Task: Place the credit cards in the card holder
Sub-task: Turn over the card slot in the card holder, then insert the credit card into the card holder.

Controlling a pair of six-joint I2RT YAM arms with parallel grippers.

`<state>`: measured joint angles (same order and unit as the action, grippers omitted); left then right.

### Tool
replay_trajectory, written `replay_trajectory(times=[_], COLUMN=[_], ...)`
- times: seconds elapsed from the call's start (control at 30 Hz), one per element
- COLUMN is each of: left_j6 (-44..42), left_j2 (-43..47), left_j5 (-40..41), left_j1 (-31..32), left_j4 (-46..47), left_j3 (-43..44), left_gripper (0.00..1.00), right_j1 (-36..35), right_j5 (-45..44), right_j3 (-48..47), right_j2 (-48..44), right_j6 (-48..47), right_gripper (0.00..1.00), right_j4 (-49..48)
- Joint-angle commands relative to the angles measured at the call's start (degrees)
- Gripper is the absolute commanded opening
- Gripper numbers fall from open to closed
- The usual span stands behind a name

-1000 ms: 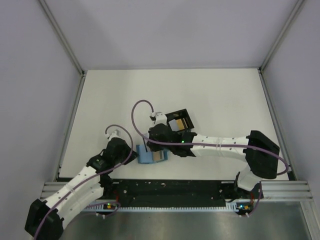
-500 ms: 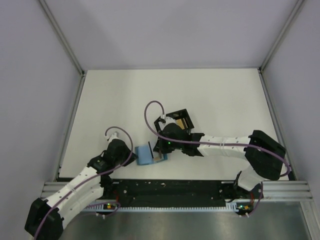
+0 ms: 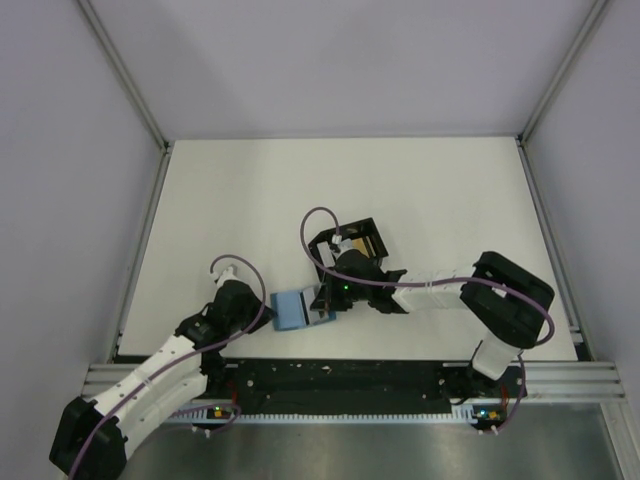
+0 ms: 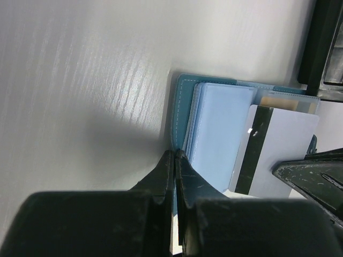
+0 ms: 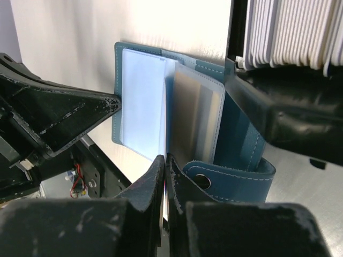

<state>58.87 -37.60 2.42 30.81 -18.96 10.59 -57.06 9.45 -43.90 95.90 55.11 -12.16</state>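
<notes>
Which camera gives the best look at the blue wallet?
The right wrist view: the wallet lies open, close up, showing its clear sleeves and snap strap. The left wrist view shows part of it under a striped card. Top view: only a small blue patch.

The white table [image 3: 420, 190] carries two things, both toward its near edge. A blue card holder [image 3: 292, 309] lies flat and opened out, its clear pockets facing up. Just beyond it to the right sits a black tray [image 3: 355, 225], seemingly touching the holder's corner, with a row of cards [image 5: 295, 29] standing inside
</notes>
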Motion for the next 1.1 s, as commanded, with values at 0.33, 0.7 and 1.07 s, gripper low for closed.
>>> replay_trajectory(times=[0.33, 0.7, 1.07], left_j6=[0.7, 0.8, 1.2], left_j2=[0.9, 1.1, 1.0], left_j5=[-0.2, -1.1, -0.8], left_j1=[0.1, 0.1, 0.1], left_j4=[1.7, 2.7, 3.2], left_j3=[-1.2, -1.8, -1.8], left_gripper=[0.00, 0.00, 0.00], right_j1=[1.1, 1.3, -1.6], right_j5=[-2.0, -5.4, -0.3], right_j3=[0.7, 1.0, -0.3], right_j2=[3.7, 4.4, 7.1], right_j6=[2.8, 5.0, 7.5], right_gripper=[0.00, 0.00, 0.00], right_j4=[-3.8, -5.2, -6.3])
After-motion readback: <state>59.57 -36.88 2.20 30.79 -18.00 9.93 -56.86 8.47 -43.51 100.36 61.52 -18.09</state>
